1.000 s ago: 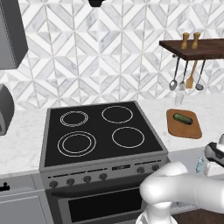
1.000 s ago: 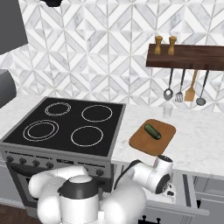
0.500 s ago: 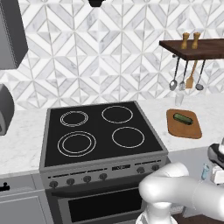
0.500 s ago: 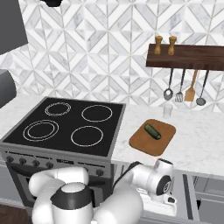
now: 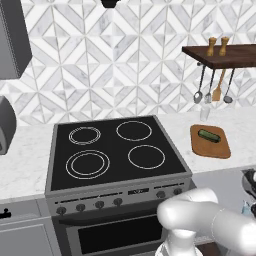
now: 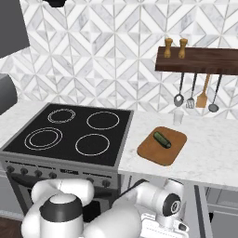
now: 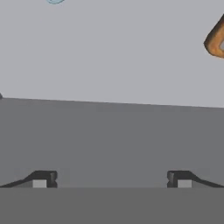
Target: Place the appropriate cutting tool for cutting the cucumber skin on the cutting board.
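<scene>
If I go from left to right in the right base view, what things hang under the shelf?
Spoon → slotted turner → orange spatula → ladle. All four hang side by side under the dark shelf.

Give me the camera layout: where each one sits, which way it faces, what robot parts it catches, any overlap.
Left base view: behind-left, facing forward-down at stove and cutting board; white arm lower right.
Right base view: behind-right, same scene, cucumber on the board; arm lower left.
Hand view: on the hand, facing a flat grey surface; gripper open, fingertips at bottom.
Shared: both base views show stove, board, wall shelf.
</scene>
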